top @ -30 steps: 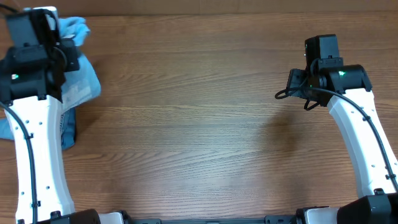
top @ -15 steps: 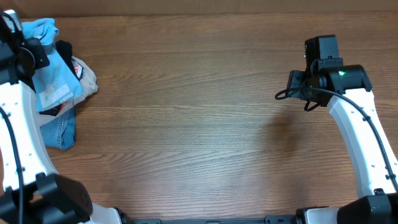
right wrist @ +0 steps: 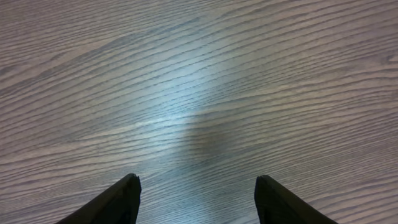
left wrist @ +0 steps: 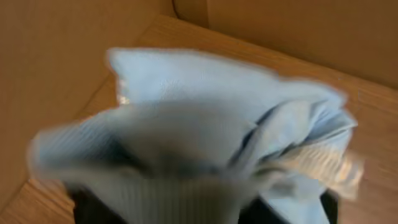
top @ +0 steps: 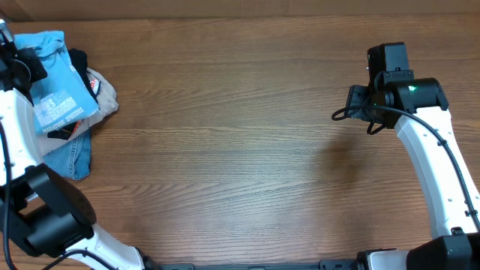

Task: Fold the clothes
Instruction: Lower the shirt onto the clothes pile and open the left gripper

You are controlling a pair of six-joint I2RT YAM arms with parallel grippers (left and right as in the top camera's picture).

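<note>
Left gripper point(top: 22, 67) is against the blue T-shirt point(top: 58, 106); blurred cloth covers most of its fingers, but they are opening, letting go of the shirt. The shirt's print is too small to read. It tops the black garment point(top: 77, 60), beige garment point(top: 106, 94) and jeans point(top: 75, 154), far left. Right gripper point(right wrist: 196, 183) is spread above the table point(top: 240, 150).

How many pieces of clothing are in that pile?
4, at the table's far-left edge: blue T-shirt on top, black garment beside it, beige garment poking out right, jeans underneath. Others may be hidden.
</note>
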